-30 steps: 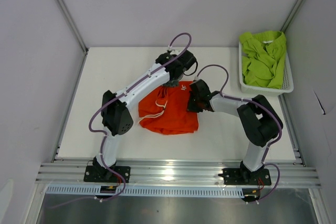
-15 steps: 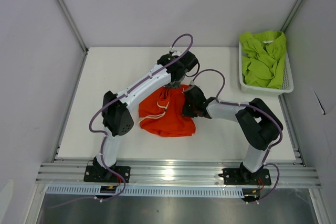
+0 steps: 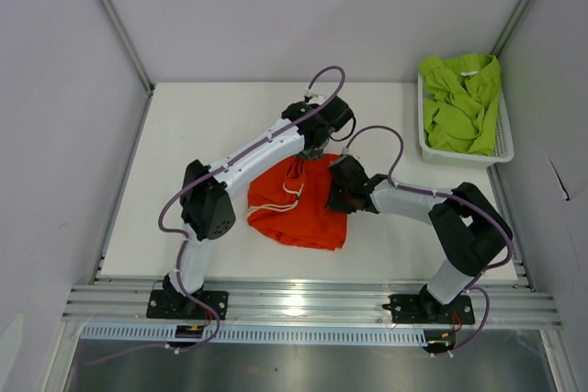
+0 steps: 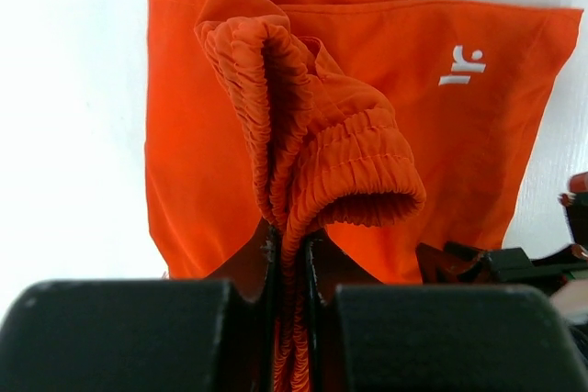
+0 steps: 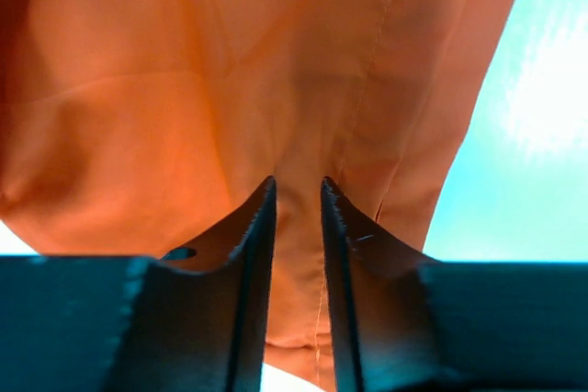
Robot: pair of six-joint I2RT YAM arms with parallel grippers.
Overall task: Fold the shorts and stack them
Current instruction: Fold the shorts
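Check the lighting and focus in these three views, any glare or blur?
Top external: even light, sharp, with a glare patch on the metal rail. Left wrist: the orange shorts are crisp, the table beside them washed out white, the near jaws blurred. Right wrist: the shorts fill the view softly focused, the table at right overexposed with a bluish cast.

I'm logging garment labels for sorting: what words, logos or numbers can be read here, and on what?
Small white logo on the orange shorts: a stylised mark, not readable as letters.
No text can be made out on the green shorts or the basket.
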